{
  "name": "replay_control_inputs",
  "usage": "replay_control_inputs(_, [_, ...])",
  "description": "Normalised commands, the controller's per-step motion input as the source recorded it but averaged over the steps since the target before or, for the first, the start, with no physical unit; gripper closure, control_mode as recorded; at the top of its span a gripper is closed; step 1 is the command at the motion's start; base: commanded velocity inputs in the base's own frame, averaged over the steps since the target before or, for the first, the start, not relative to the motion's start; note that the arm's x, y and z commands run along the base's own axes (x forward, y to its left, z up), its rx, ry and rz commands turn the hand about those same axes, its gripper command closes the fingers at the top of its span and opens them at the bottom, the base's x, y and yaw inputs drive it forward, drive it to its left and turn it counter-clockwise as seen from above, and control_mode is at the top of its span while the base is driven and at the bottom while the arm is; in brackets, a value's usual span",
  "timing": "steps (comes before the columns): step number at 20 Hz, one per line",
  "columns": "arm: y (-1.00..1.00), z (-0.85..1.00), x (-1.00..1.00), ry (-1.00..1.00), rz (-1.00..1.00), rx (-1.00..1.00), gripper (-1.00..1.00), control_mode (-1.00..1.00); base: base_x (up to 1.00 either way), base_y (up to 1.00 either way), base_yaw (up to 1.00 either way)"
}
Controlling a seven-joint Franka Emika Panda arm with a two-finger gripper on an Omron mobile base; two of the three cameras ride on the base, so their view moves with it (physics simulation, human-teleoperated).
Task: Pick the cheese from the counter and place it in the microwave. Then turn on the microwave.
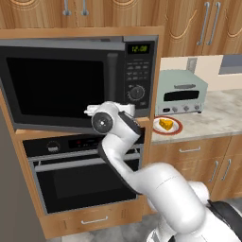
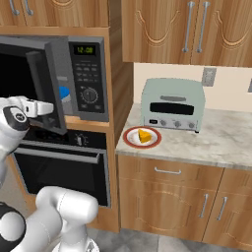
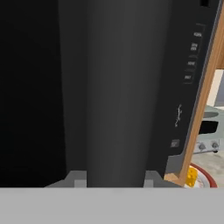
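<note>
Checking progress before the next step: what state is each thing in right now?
Microwave door: swung partly open.
Gripper: closed around the microwave handle.
Cheese: on its plate, on the counter.
Microwave display: lit.
Oven: shut.
Toaster oven: shut.

Base views flank the microwave (image 1: 78, 80) from the front, sharing it; hand view hugs its handle (image 3: 116, 92).

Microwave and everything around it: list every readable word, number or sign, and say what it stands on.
"12:08", in green digits, on the microwave display.
Button labels on the microwave panel: too small and blurred to read.
Toaster oven knobs and front: no legible markings.
</note>
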Motion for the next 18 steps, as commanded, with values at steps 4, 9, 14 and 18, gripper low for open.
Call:
replay_control_inputs(4, [0.18,0.10,-0.25,-0.05,-0.05,0.00,1.00,-1.00,0.00,0.00,0.00])
replay_control_inputs(9, [0.20,0.07,-0.25,-0.05,-0.05,0.00,1.00,-1.00,0.00,0.00,0.00])
replay_control_inputs(14, [0.22,0.03,-0.24,-0.05,-0.04,-0.01,1.00,-1.00,0.00,0.00,0.00])
replay_control_inputs(18, [0.25,0.00,-0.22,-0.07,-0.03,-0.01,1.00,-1.00,0.00,0.00,0.00])
